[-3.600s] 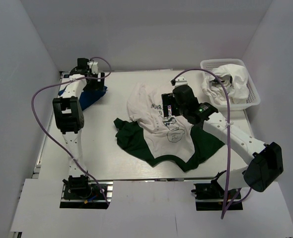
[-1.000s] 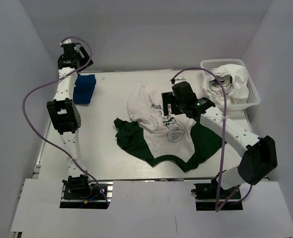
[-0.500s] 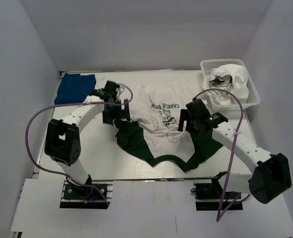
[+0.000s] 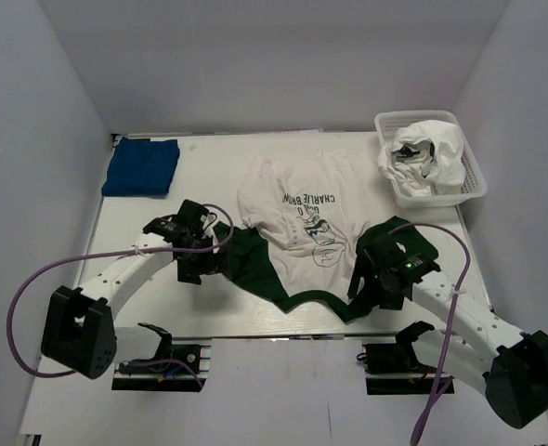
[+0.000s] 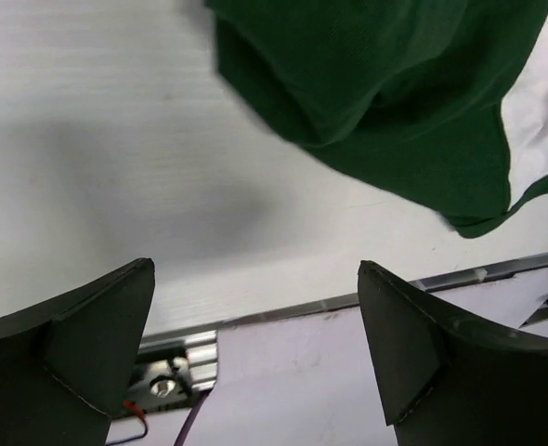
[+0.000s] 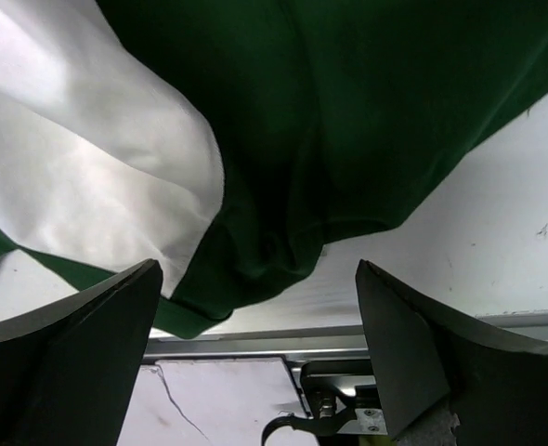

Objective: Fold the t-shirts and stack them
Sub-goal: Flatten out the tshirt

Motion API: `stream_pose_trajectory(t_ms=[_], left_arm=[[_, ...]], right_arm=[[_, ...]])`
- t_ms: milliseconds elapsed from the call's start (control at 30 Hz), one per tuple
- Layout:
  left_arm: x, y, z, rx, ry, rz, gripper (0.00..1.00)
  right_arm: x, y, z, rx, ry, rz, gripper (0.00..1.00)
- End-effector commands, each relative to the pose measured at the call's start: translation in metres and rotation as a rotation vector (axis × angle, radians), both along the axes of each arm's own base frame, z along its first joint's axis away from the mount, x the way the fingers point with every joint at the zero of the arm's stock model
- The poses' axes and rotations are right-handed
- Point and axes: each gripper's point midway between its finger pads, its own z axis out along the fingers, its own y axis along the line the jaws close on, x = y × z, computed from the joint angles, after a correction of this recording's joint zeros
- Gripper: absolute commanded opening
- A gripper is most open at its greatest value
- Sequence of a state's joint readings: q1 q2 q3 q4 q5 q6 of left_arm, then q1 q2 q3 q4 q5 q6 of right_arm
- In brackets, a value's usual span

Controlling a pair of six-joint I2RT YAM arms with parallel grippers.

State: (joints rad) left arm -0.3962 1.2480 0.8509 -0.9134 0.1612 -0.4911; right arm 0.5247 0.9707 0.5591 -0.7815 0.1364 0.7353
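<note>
The white tee w/ green sleeves [image 4: 302, 218] lies crumpled, print up, in the middle of the desk [image 4: 209, 167], collar side toward the near edge and 1 green sleeve at each side. The blue tee [image 4: 142, 167] lies folded at the far-left corner, well apart from it. A white basket [image 4: 476, 181] w/ white cloth [image 4: 432, 149] stands at the far-right corner. The L arm [image 4: 116, 269] reaches low over the desk. The L jaws are just beside the left sleeve [image 5: 395, 93], wide apart, w/ only bare desk & the near rail [image 5: 283, 314] between them. The R arm [image 4: 464, 311] is low at the right sleeve [image 6: 367, 111]. The R jaws also stand wide apart, some green hem shows in the gap, and they are clamped on nothing.
</note>
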Motion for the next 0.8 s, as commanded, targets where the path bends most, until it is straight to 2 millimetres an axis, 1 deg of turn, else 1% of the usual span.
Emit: stream_pose_trajectory(t_ms=[0, 33, 67, 100, 133, 167, 233, 267, 300, 400, 433, 467, 533, 567, 600, 667, 700, 733, 767], left_arm=[[0.021, -0.026, -0.006, -0.09, -0.059, -0.021, 1.0], [0.025, -0.027, -0.019, -0.064, -0.039, -0.033, 1.0], [0.029, -0.028, -0.024, -0.047, -0.04, -0.036, 1.0], [0.035, -0.028, -0.025, -0.03, -0.041, -0.045, 1.0], [0.05, -0.032, -0.019, -0.027, -0.076, -0.039, 1.0], [0.058, -0.03, -0.022, -0.004, -0.091, -0.029, 1.0], [0.075, -0.035, -0.019, 0.003, -0.145, -0.002, 1.0], [0.077, -0.038, -0.02, -0.009, -0.15, -0.005, 1.0], [0.077, -0.041, -0.026, -0.017, -0.134, -0.022, 1.0], [0.08, -0.039, -0.041, 0.014, -0.111, -0.016, 0.99], [0.079, -0.042, -0.048, 0.018, -0.094, -0.017, 0.97], [0.084, -0.044, -0.05, 0.01, -0.11, -0.017, 0.95], [0.084, -0.047, -0.054, 0.001, -0.096, -0.022, 0.87], [0.084, -0.05, -0.055, -0.008, -0.088, -0.026, 0.82], [0.085, -0.053, -0.054, -0.012, -0.096, -0.035, 0.67], [0.088, -0.053, -0.054, 0.0, -0.098, -0.041, 0.48], [0.095, -0.054, -0.045, 0.008, -0.117, -0.046, 0.25], [0.1, -0.056, -0.039, 0.002, -0.128, -0.046, 0.12], [0.116, -0.059, -0.023, 0.007, -0.18, -0.044, 0.04]], right_arm=[[0.003, 0.007, 0.004, 0.055, -0.02, -0.053, 0.9], [0.002, 0.007, 0.003, 0.057, -0.017, -0.055, 0.9], [0.0, 0.01, -0.001, 0.074, -0.012, -0.044, 0.9], [-0.001, 0.013, -0.002, 0.088, -0.006, -0.035, 0.9], [-0.001, 0.016, -0.003, 0.102, -0.009, -0.01, 0.9], [0.001, 0.018, -0.007, 0.108, -0.015, -0.007, 0.9], [0.007, 0.019, -0.009, 0.1, -0.029, 0.016, 0.9], [0.008, 0.02, -0.01, 0.09, -0.018, 0.025, 0.9], [0.011, 0.017, -0.013, 0.069, -0.021, 0.028, 0.9], [0.015, 0.013, -0.018, 0.026, -0.01, 0.026, 0.88], [0.016, 0.011, -0.019, 0.012, -0.012, 0.026, 0.88], [0.018, 0.009, -0.02, 0.0, -0.012, 0.023, 0.85], [0.022, 0.009, -0.02, -0.009, -0.016, 0.023, 0.81], [0.024, 0.01, -0.02, -0.009, -0.022, 0.025, 0.78], [0.026, 0.011, -0.02, -0.009, -0.027, 0.024, 0.73], [0.036, 0.015, -0.018, 0.006, -0.065, 0.015, 0.68], [0.04, 0.018, -0.016, 0.013, -0.078, 0.015, 0.56], [0.043, 0.018, -0.017, 0.01, -0.089, 0.024, 0.45], [0.055, 0.022, -0.012, 0.017, -0.134, 0.021, 0.27]])
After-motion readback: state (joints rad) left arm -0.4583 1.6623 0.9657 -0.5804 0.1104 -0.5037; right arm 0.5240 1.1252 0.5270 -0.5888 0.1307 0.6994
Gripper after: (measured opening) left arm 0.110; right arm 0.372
